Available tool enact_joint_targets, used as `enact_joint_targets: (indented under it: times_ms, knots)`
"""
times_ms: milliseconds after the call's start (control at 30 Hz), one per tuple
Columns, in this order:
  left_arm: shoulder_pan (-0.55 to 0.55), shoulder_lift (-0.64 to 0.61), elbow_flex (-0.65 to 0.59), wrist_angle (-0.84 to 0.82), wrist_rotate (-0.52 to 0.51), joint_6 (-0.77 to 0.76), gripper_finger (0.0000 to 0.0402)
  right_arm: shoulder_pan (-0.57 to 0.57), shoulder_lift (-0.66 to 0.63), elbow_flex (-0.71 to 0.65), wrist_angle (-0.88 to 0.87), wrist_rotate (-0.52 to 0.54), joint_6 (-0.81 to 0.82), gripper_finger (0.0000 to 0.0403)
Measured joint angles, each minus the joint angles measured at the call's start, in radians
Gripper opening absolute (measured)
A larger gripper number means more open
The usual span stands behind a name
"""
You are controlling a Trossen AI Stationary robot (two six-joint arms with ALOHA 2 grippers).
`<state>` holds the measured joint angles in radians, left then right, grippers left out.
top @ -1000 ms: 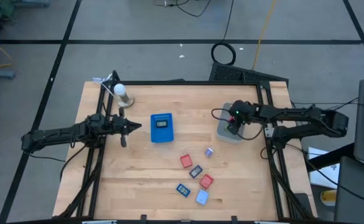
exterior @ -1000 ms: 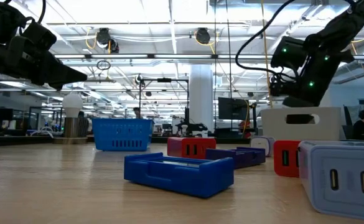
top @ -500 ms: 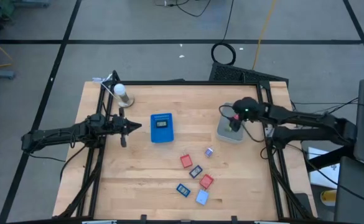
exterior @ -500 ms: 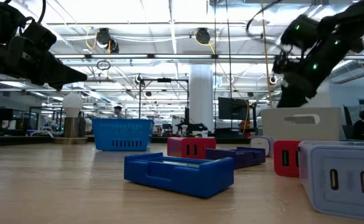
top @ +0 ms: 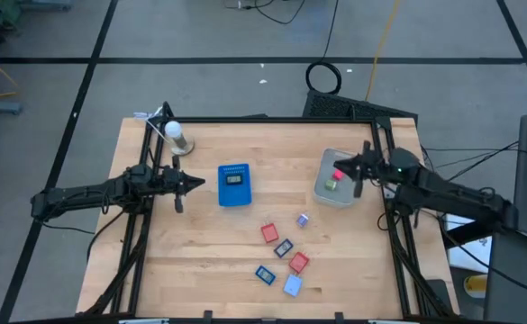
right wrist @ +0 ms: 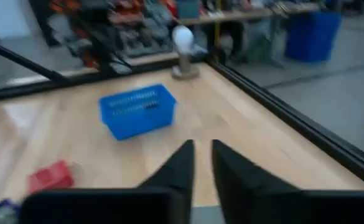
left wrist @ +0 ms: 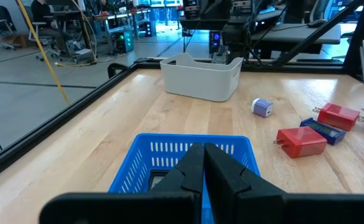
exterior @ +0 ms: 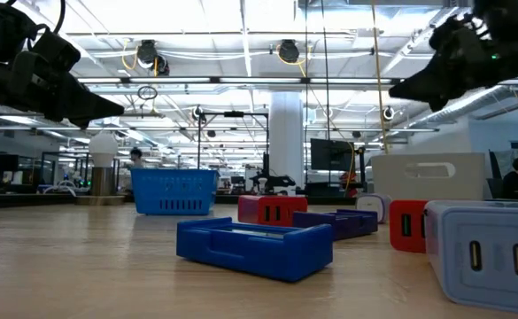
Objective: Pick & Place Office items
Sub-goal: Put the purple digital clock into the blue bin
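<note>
Several small pieces lie on the table's near middle: two red ones (top: 269, 233) (top: 298, 263), a dark one (top: 284, 247), a blue one (top: 264, 274), a light blue one (top: 292, 285) and a purple one (top: 303, 219). A pink piece (top: 338, 174) and a green piece (top: 331, 186) lie inside the grey bin (top: 322, 192). My right gripper (top: 353, 171) hovers level over the bin's right rim, slightly open and holding nothing. It points toward the table's left. My left gripper (top: 195, 183) waits shut beside the blue tray (top: 234, 184).
A white bulb on a metal stand (top: 177, 135) stands near the far left corner. The blue tray (left wrist: 188, 152) sits just ahead of my left gripper (left wrist: 203, 155). Bare wood lies along the near left part of the table (top: 191, 261). Black frame rails border the table.
My right gripper has risen out of the grey bin and drawn back toward the table's right edge. It has tipped from pointing down to pointing level at the table's left. The pink piece now lies uncovered in the bin.
</note>
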<state>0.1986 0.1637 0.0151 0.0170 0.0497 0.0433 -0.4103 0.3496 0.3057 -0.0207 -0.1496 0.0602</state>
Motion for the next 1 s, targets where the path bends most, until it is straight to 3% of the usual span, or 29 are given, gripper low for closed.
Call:
enact_joint_targets:
  times_ms: [167,533,700,1000]
  knots:
    - [0.000,0.000,0.000,0.000,0.000,-0.002,0.0017,0.000,-0.129,-0.078,0.105,-0.140,0.037,0.0014]
    - [0.000,0.000,0.000,0.000,0.000,-0.013,0.0017,0.000,-0.291,-0.182,0.145,-0.153,0.043,0.0001]
    - [0.000,0.000,0.000,0.000,0.000,-0.015,0.0017,0.000,-0.342,-0.237,0.242,-0.196,0.031,0.0001]
    - [0.000,0.000,0.000,0.000,-0.003,-0.029,0.0017,0.000,-0.346,-0.247,0.237,-0.198,0.007,0.0001]
